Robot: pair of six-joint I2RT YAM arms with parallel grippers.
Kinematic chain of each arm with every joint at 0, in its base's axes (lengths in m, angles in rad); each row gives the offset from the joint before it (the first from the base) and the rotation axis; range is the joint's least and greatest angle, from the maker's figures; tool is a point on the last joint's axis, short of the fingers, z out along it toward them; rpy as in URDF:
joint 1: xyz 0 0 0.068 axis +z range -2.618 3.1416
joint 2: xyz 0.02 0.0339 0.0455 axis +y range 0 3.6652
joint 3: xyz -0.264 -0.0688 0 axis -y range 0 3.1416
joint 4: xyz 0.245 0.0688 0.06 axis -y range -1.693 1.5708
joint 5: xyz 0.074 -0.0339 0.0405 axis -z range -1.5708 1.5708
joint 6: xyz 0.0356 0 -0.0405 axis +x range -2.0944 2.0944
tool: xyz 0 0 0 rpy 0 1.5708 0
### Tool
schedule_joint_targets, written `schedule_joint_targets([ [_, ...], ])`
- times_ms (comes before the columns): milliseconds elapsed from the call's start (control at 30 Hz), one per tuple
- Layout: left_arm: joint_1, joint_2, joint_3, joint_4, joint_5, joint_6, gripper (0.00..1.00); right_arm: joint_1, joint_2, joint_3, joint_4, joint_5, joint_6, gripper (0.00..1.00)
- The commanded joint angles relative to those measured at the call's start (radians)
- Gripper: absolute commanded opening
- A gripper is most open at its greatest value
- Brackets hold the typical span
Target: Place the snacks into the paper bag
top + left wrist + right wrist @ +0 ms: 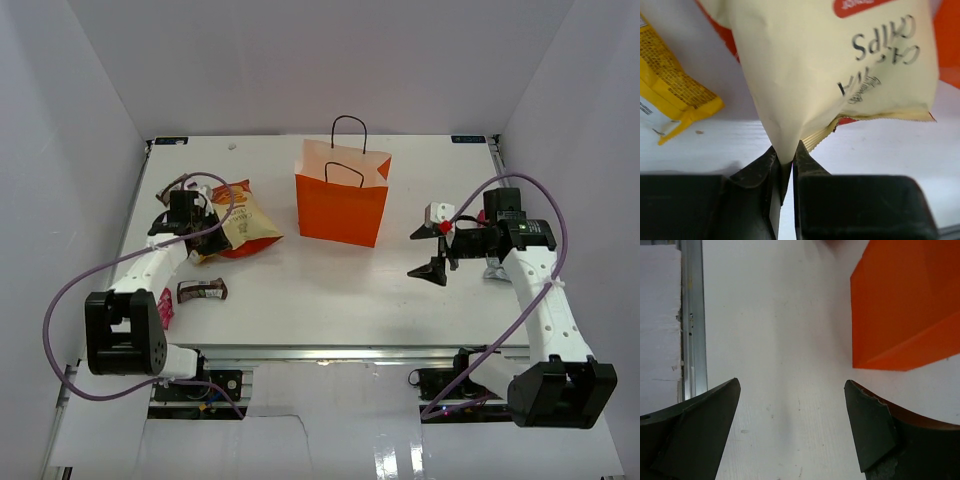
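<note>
A: Left hand [785, 159]?
B: Clenched on the crisp packet [840, 75]. Fingers pinch one thin edge of it and the printed front faces the wrist camera. Probably pinched there because the flat seam is easier to nip than the puffy middle.

A: Where's the packet?
B: Left side of the counter [330, 290], well left of the paper bag [340, 205]. It hangs tilted from the hand. Can't tell if it's fully off the counter.

A: Right hand [791, 385]?
B: Released, fingers wide apart, nothing between them. It hovers high, just right of the bag and not touching it. My guess is it's waiting there to steady the bag or take a later snack.

A: Bag state?
B: Upright, mid-counter, mouth open at the top, pale inside. No snack visible in it from above.

A: Other stuff?
B: Brown bar [203, 291] lies on the counter near the left arm's base. A yellow packet [675, 85] lies beside the crisp packet in the wrist view. Something small and pale lies by the right arm [493, 268], too small to identify.

A: Anything blocking?
B: Path from packet to bag looks open. The two black handles [349, 125] stand up over the mouth, and the packet looks wide for that opening, so it could snag. The bag is light paper and could tip if bumped.
</note>
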Motion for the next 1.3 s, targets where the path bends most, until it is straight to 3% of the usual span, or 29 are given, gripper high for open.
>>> schedule_joint_targets([
  [0, 0.004, -0.117, 0.015, -0.018, 0.132, -0.066, 0.20, 0.002, -0.036, 0.078, -0.283, -0.157, -0.469, 0.90],
  [133, 0.005, -0.171, -0.019, -0.049, 0.269, -0.154, 0.13, 0.088, -0.046, 0.121, -0.272, -0.104, -0.548, 0.90],
  [233, 0.004, -0.221, -0.066, -0.060, 0.375, -0.223, 0.09, 0.246, -0.111, 0.082, -0.070, 0.017, -0.392, 0.91],
  [267, 0.004, -0.237, -0.077, -0.063, 0.396, -0.252, 0.08, 0.357, -0.139, 0.052, 0.103, 0.057, -0.267, 0.91],
  [400, 0.004, -0.323, -0.092, -0.101, 0.472, -0.293, 0.08, 0.638, -0.242, -0.101, 0.465, 0.316, -0.042, 0.90],
  [433, 0.004, -0.355, -0.089, -0.122, 0.490, -0.309, 0.08, 0.690, -0.239, -0.133, 0.590, 0.425, -0.025, 0.90],
  [567, 0.004, -0.432, -0.097, -0.181, 0.525, -0.335, 0.07, 0.963, -0.147, -0.158, 0.813, 0.677, -0.003, 0.93],
  [667, 0.004, -0.484, -0.118, -0.230, 0.553, -0.340, 0.07, 1.059, -0.052, -0.189, 0.997, 0.820, -0.064, 0.93],
  [867, 0.002, -0.585, -0.178, -0.279, 0.605, -0.356, 0.07, 1.088, 0.150, -0.091, 1.021, 0.828, -0.149, 0.90],
  [1267, 0.004, -0.636, -0.217, -0.281, 0.653, -0.369, 0.08, 1.093, 0.321, -0.044, 1.044, 0.857, -0.278, 0.93],
])
